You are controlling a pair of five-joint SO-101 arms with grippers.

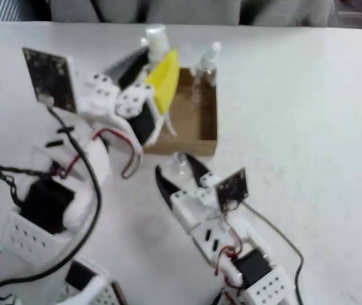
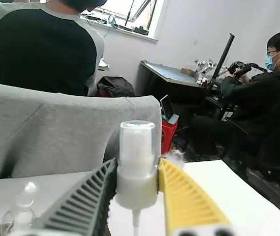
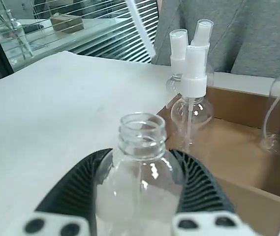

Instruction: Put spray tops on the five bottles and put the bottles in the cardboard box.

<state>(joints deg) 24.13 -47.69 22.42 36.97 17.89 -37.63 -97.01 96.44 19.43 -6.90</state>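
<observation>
My left gripper (image 1: 157, 56) (image 2: 136, 169) is shut on a white spray top (image 1: 157, 38) (image 2: 136, 162), its tube hanging down, above the far left corner of the cardboard box (image 1: 196, 130) (image 3: 238, 162). My right gripper (image 1: 175, 166) (image 3: 140, 162) is shut on a clear bottle (image 1: 179, 164) (image 3: 140, 169) with an open neck, held upright just in front of the box's near wall. Several capped bottles (image 3: 191, 73) stand inside the box; one (image 1: 206, 70) (image 2: 21, 206) shows at its far side.
The left arm's body and red and black cables (image 1: 91, 159) lie left of the box. The white table (image 1: 308, 127) is bare to the right. A grey chair back (image 2: 56, 128) stands beyond the table's far edge.
</observation>
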